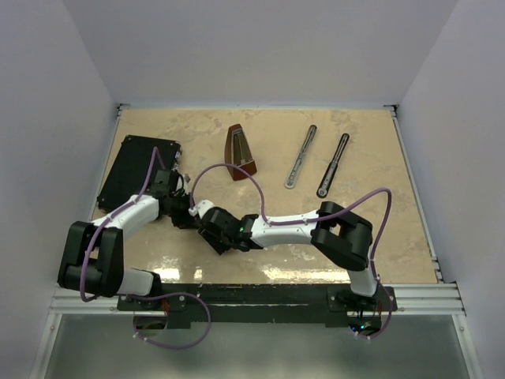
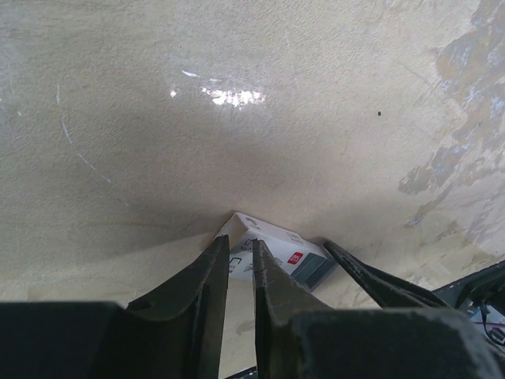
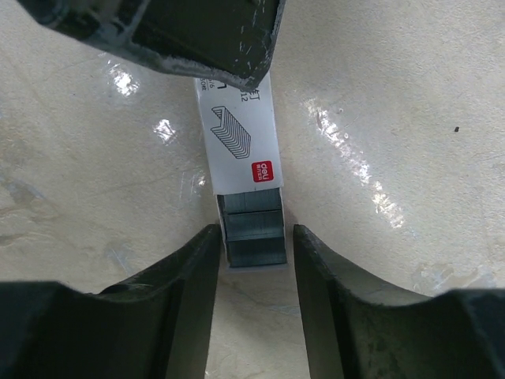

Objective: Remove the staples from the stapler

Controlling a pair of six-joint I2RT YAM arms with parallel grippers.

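You have open bench on the right, on the near side of the utility knives; the stapler stands at their left. Your left end effector and right end effector crowd the staple box.

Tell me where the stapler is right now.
In the top view the stapler is the brown wedge-shaped thing on the far part of the table, near the centre, left of the two thin utility knives.

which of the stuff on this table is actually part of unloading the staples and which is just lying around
Part of the job:
- stapler, the brown wedge-shaped thing
- staples, grey strips
- white staple box holding them

Just lying about:
- two long thin utility knives
- flat black case
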